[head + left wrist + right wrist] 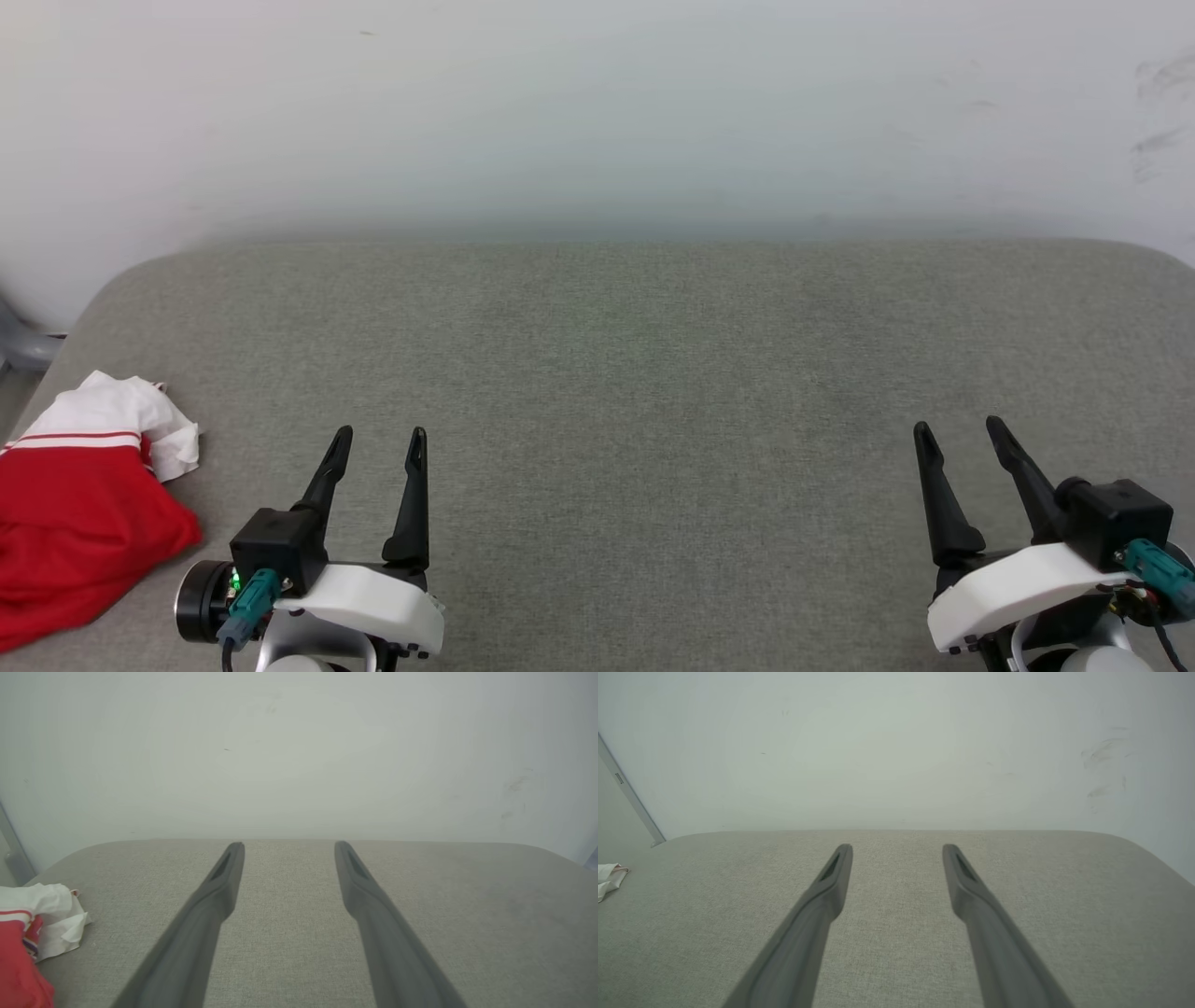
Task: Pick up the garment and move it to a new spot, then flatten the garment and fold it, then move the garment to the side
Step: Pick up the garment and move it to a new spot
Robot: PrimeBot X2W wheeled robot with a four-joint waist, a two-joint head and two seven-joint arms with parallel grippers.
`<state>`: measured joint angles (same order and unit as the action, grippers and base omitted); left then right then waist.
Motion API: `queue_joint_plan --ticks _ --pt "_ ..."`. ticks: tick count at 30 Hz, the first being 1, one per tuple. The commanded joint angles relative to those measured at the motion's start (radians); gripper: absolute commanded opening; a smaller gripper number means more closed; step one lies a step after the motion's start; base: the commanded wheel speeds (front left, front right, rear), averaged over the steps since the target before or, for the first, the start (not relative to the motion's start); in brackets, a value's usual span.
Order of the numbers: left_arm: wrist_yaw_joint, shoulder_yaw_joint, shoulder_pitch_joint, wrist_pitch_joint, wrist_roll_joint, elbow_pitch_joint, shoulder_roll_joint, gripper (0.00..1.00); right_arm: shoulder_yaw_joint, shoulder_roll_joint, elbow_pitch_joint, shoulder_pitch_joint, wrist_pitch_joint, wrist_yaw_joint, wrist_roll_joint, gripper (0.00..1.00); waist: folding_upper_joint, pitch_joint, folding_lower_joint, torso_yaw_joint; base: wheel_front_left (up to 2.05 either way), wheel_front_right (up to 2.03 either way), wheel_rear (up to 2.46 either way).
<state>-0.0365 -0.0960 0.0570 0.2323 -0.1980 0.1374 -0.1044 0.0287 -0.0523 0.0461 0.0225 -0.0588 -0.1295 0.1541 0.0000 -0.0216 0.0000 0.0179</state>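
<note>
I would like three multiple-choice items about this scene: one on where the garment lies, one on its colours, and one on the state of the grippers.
1. Where on the grey surface does the garment lie?
A. at its left edge
B. in the middle
C. at its right edge

2. Which colours does the garment show?
A. blue and yellow
B. red and white
C. all black

3. How do the left gripper and right gripper stand?
A. both open, empty
B. both shut on cloth
C. left shut, right open

Answers:
1 A: it lies bunched to the left of the left gripper.
2 B: it has a red body and a white sleeve.
3 A: both pairs of jaws stand apart over bare surface.
</note>
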Motion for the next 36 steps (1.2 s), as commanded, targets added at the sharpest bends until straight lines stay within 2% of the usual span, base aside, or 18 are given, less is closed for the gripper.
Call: queue_joint_plan --ticks 1,9,15,28,36 --pt "-0.006 0.004 0.011 0.007 0.009 -0.002 0.004 1.00 -0.001 0.003 -0.003 -0.001 -0.006 -0.002 -0.010 1.00 0.0000 0.000 0.0000 0.006 0.00 0.00 0.00" --pt "-0.044 0.045 0.011 0.022 0.030 0.025 0.022 1.00 -0.035 0.003 -0.005 -0.001 -0.016 -0.002 -0.053 1.00 0.0000 -0.004 0.0000 0.070 0.00 0.00 0.00" --pt "-0.060 0.066 0.006 0.031 0.079 0.045 0.028 1.00 -0.058 0.003 -0.013 -0.003 -0.026 -0.001 -0.090 1.00 0.0000 -0.005 0.0000 0.151 0.00 0.00 0.00" --pt "-0.069 0.116 -0.004 0.033 0.110 0.073 0.025 1.00 -0.079 0.003 -0.024 -0.005 -0.035 -0.001 -0.079 1.00 0.0000 -0.013 0.0000 0.332 0.00 0.00 0.00" --pt "-0.068 0.135 -0.004 0.033 0.131 0.075 0.015 1.00 -0.088 0.003 -0.018 0.000 -0.037 -0.001 -0.079 1.00 0.0000 -0.011 0.0000 0.415 0.00 0.00 0.00"
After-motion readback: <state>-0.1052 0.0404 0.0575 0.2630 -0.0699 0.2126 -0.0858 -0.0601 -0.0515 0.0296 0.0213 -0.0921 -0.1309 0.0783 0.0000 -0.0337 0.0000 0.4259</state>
